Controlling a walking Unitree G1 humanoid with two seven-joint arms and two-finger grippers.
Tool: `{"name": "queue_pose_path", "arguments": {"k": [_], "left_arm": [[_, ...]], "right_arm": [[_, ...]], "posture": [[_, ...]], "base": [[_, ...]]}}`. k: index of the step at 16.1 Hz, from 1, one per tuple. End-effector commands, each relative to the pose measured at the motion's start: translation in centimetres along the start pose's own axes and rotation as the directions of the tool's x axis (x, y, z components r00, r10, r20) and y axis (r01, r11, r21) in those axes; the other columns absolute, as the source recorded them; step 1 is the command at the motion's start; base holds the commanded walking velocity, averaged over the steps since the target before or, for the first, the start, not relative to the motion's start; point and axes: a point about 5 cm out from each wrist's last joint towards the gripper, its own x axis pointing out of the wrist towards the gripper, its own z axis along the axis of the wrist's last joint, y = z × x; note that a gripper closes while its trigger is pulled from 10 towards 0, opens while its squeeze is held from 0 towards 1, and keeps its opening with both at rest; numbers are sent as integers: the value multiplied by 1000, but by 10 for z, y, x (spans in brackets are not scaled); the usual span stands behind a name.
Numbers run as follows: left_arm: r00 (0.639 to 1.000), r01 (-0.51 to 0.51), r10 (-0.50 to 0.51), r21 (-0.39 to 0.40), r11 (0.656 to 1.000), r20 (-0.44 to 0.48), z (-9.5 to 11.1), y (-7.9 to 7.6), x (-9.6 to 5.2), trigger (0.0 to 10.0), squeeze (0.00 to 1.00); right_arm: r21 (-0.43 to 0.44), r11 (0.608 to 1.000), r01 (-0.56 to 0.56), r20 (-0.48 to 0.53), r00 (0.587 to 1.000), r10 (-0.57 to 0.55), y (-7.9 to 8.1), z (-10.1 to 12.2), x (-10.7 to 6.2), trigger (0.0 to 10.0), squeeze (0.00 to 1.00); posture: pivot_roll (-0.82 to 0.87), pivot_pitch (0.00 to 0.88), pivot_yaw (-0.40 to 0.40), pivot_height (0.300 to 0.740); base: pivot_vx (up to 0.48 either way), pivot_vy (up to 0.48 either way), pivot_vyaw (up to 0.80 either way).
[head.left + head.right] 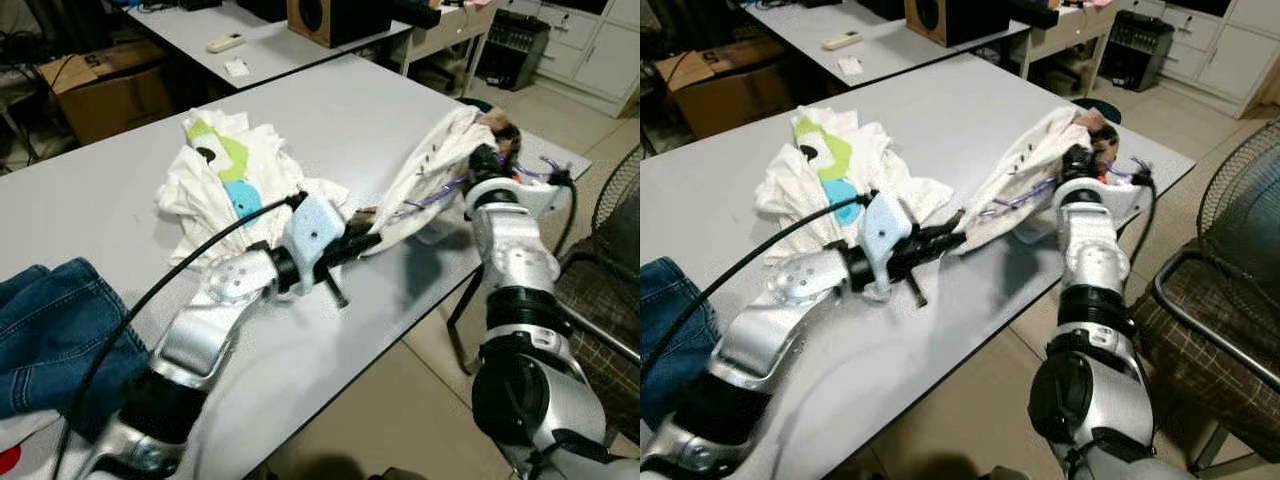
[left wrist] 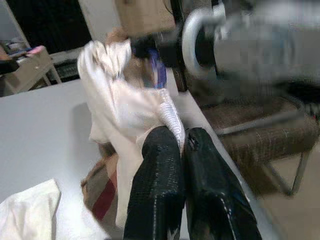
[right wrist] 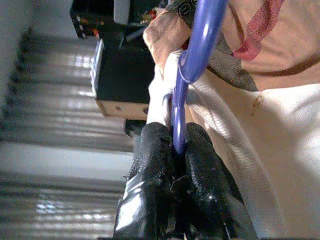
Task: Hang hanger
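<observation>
Item: blue jeans (image 1: 50, 325), nearest, on my left of the grey bench (image 1: 360, 120); my left end effector (image 2: 182, 147) clamped shut on the cream garment (image 1: 425, 175), mid-bench; white printed shirt (image 1: 235, 175) heaped beside it; my right end effector (image 3: 175, 150) pinched on the purple hanger (image 3: 195, 55), at the bench's far right edge.

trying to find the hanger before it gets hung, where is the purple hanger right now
The purple hanger is pinched in the right gripper at the table's far right corner, tucked inside the white garment.
</observation>
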Motion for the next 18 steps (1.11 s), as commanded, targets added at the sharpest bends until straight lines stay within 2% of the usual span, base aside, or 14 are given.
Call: {"name": "queue_pose_path", "arguments": {"k": [1,2,4,6,7,8,10,11,13,14,15,16,18], "left_arm": [[998,-17,18,-5,1000,63,17,2,4,0,0],[995,-54,57,-33,998,83,23,7,5,0,0],[990,-23,37,-107,994,133,35,6,7,0,0],[977,99,-55,-213,972,207,53,-8,13,0,0],[970,151,-97,-240,959,221,57,-15,18,0,0],[973,187,-155,-189,964,172,53,-20,19,0,0],[979,200,-196,-68,977,59,40,-22,16,0,0],[981,194,-190,-86,977,48,38,-21,15,0,0],[971,215,-184,-226,950,153,57,-20,12,0,0],[967,201,-152,-248,948,203,67,-15,15,0,0],[965,193,-139,-247,949,221,71,-12,16,0,0],[964,189,-132,-244,951,230,74,-10,16,0,0],[971,166,-124,-199,966,205,75,0,13,0,0]], "right_arm": [[-41,998,-38,4,999,38,12,-2,4,10000,0],[-54,998,-40,6,999,40,12,-4,5,10000,0],[-64,998,-26,16,999,28,10,-5,6,10000,0],[-80,997,5,18,1000,-4,7,-9,7,10000,0],[-132,991,7,-6,1000,-8,9,-16,8,10000,0],[-158,987,4,-19,1000,-7,10,-20,8,10000,0],[-152,988,7,-20,1000,-10,11,-21,8,10000,0],[-170,985,14,-19,1000,-18,10,-21,8,10000,0],[-247,967,58,-41,997,-70,5,-22,8,10000,0],[-357,933,42,-87,993,-78,4,-29,7,10000,0],[-414,910,25,-109,991,-77,4,-33,6,10000,0],[-448,894,13,-122,990,-75,4,-36,5,10000,0],[-581,813,-37,-152,986,-63,3,-37,1,10000,0]], "posture": [[-4,0,-18,740],[-6,0,-17,740],[-7,0,-16,740],[-5,0,-14,740],[-7,0,-10,740],[-10,0,-6,740],[-10,0,-5,740],[-10,0,-5,740],[-10,0,-6,740],[-10,0,-9,740],[-10,0,-9,740],[-10,0,-9,740],[-9,0,-12,740]], "base": [[0,0,0],[0,0,0],[0,0,0],[0,0,0],[0,0,0],[0,0,0],[0,0,0],[0,0,0],[0,0,0],[0,0,0],[0,0,0],[0,0,0],[0,0,0]]}}
